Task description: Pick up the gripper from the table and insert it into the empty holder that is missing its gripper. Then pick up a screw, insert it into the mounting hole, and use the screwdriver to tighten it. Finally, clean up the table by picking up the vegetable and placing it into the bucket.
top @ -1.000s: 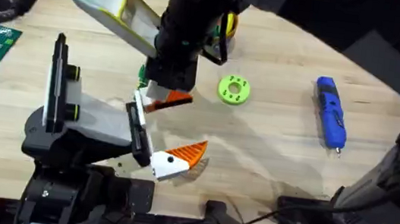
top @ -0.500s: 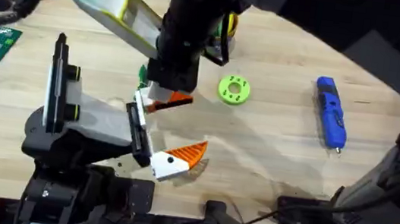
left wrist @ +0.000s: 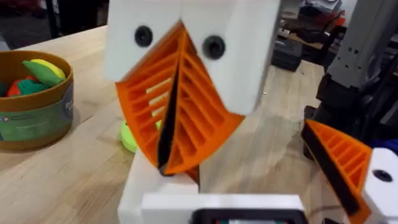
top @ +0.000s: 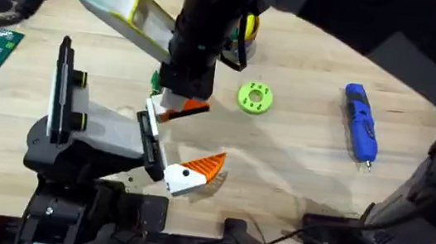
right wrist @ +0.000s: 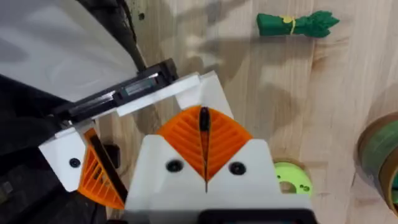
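From overhead, the right end effector (top: 180, 105) hangs over the left arm's holder, with the orange gripper (top: 202, 168) beside it and the blue screwdriver (top: 361, 123) lying well apart on the desk (top: 298, 148). In the left wrist view, the bucket (left wrist: 34, 99) stands on the desk and the right end effector's pads (left wrist: 186, 106) meet. The right wrist view shows its pads (right wrist: 204, 140) together above the holder; the left end effector's state cannot be told.

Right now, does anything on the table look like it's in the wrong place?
Yes. A green vegetable tied with a yellow band lies loose on the table, while other toy foods sit inside the bucket. It looks left behind. Nothing looks spilled or broken.
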Robot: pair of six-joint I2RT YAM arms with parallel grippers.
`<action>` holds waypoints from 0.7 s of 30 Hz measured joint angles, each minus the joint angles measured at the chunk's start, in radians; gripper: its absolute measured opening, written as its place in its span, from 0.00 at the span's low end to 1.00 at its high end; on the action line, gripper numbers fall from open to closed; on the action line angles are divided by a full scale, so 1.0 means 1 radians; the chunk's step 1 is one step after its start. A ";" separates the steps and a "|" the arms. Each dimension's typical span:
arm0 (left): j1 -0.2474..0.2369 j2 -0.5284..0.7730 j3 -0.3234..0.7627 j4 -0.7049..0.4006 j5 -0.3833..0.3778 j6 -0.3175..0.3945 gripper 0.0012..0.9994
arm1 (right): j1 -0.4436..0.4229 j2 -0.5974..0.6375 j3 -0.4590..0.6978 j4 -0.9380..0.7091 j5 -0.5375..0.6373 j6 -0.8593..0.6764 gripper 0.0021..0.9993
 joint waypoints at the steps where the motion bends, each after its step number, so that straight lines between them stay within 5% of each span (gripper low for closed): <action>1: 0.000 0.000 0.000 0.000 -0.001 0.000 0.99 | 0.000 0.001 0.001 0.000 -0.002 0.000 0.01; 21: 0.000 0.000 0.000 0.000 -0.010 -0.013 0.99 | -0.001 0.008 0.005 0.008 -0.005 0.000 0.01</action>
